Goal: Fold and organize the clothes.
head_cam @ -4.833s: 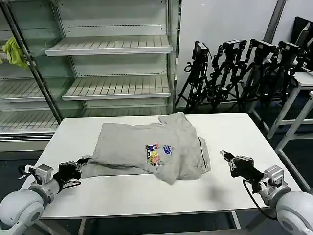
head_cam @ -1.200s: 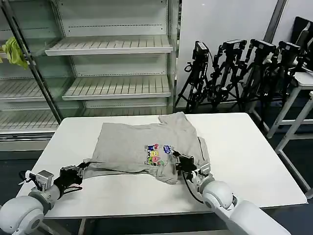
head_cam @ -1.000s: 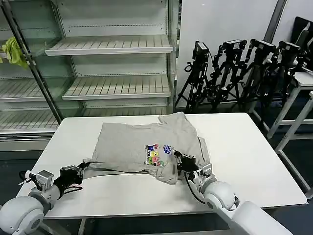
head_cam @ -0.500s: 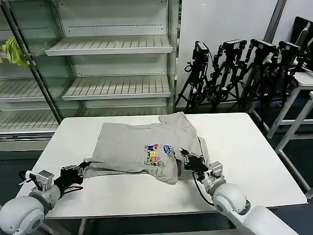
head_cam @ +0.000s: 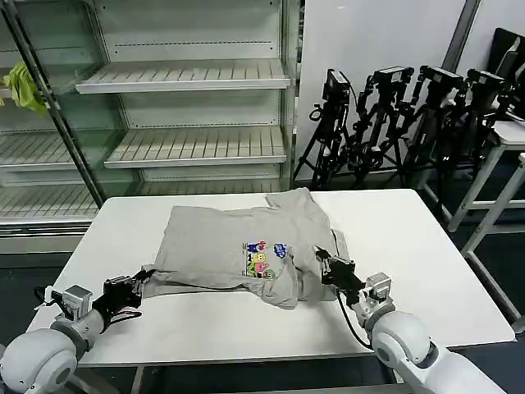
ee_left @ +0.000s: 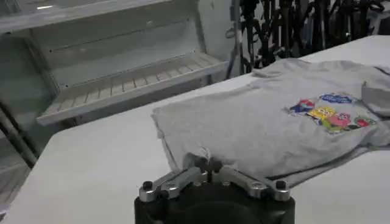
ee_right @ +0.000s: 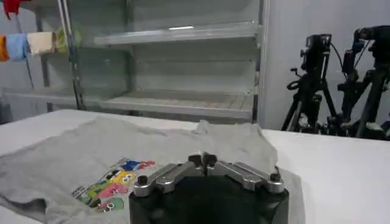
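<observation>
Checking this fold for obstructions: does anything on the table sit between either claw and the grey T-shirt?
Nothing visible does. The left claw is at the T-shirt's near left corner; the right claw is at its right edge. The white table around them is bare.

White rectangular counter (head_cam: 426,246) is standing in the foreground, its top plain and smooth. Behind it, a tall glass-fronted display cabinet with white slatted shelves (head_cam: 184,75) is taking up the left and middle background. A crumpled yellow-green cloth (head_cam: 25,89) is hanging at the cabinet's left edge. To the right of the cabinet, a cluster of black camera tripods (head_cam: 394,123) is standing against a pale wall. A second white table (head_cam: 513,135) is showing at the far right edge.
</observation>
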`<control>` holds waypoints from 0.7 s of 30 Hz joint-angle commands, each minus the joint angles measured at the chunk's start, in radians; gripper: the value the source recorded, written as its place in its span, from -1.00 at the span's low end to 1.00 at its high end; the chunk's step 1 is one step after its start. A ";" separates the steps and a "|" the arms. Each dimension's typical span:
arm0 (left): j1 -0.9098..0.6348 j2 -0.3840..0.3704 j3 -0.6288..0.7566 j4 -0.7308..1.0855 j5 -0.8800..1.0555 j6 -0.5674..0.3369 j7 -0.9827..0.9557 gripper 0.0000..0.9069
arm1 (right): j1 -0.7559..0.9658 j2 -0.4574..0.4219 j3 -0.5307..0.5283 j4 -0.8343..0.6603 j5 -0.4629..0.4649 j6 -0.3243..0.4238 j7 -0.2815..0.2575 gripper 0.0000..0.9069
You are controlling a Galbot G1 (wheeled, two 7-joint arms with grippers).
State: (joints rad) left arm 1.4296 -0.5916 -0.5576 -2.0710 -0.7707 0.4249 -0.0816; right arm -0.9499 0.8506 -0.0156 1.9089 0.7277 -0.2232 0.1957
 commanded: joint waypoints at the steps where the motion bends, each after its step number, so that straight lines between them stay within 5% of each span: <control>1: 0.000 -0.001 0.001 0.000 0.001 0.001 0.000 -0.89 | -0.011 0.012 -0.027 -0.011 -0.010 -0.005 0.000 1.00; 15: 0.010 0.002 -0.005 0.006 0.001 0.000 0.000 -0.89 | 0.137 0.081 -0.162 -0.121 -0.008 -0.002 0.001 1.00; 16: 0.010 0.001 -0.005 0.008 0.001 0.000 0.000 -0.89 | 0.150 0.087 -0.170 -0.133 -0.008 -0.001 0.001 0.96; 21: 0.009 0.001 -0.003 0.013 0.002 -0.002 0.000 -0.89 | 0.181 0.119 -0.190 -0.168 -0.007 -0.002 0.002 0.13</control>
State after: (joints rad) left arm 1.4389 -0.5915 -0.5617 -2.0589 -0.7695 0.4229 -0.0816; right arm -0.8057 0.9518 -0.1786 1.7720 0.7224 -0.2249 0.1968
